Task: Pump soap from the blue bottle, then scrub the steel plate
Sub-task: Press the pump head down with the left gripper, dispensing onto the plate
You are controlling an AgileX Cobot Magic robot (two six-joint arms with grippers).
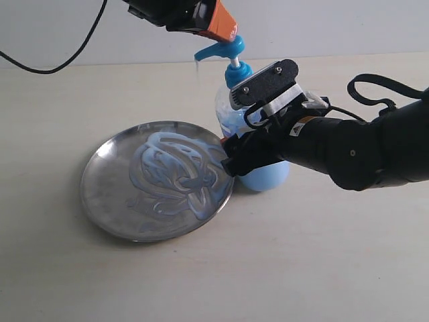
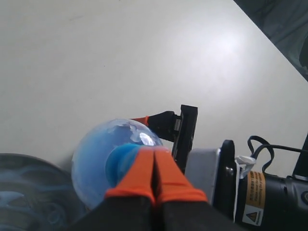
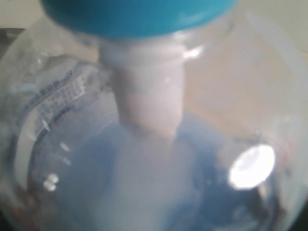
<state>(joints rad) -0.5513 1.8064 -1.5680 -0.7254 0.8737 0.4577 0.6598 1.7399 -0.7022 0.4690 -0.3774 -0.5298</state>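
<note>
Blue bottle [image 1: 237, 72] stands just beside the steel plate [image 1: 106, 176], your right tool [image 1: 233, 155] clamped round it, left tool [image 1: 225, 31] pressed together at its pump [image 1: 224, 49]; push off-centre and it may slip off.

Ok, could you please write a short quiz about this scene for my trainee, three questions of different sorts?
1. True or false: the steel plate is clean.
2. Fill in: the left gripper, at the pump head, has its orange fingers ___ (open or shut).
3. What holds the body of the blue bottle? A the left gripper; B the right gripper; C nothing.
Key: 1 false, soap streaks cover it; 2 shut; 3 B.
</note>
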